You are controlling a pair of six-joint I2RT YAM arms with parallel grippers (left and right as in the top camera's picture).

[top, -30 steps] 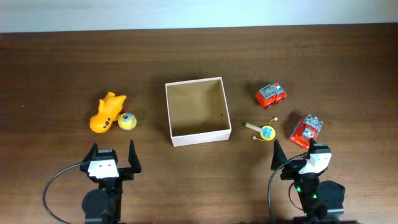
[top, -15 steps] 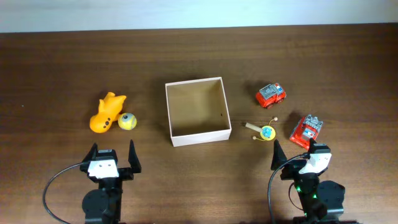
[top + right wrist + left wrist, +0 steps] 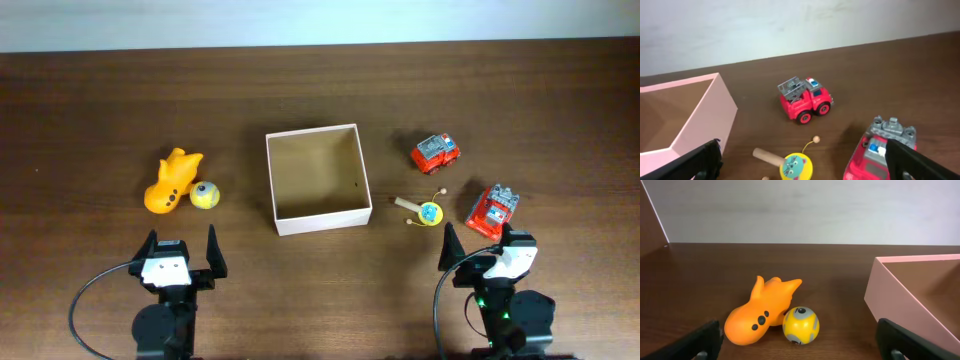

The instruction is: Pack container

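The container, a square white-walled box with a bare brown inside, stands mid-table; its wall also shows in the left wrist view and the right wrist view. Left of it lie an orange fish-like toy and a yellow ball. To its right are a red fire truck, a second red vehicle and a yellow cat-face rattle drum. My left gripper is open just short of the ball. My right gripper is open near the drum.
The dark wooden table runs back to a pale wall. Both arm bases sit at the near edge, with black cables looping beside them.
My right gripper has shifted very slightly to the right. Nothing else has moved.
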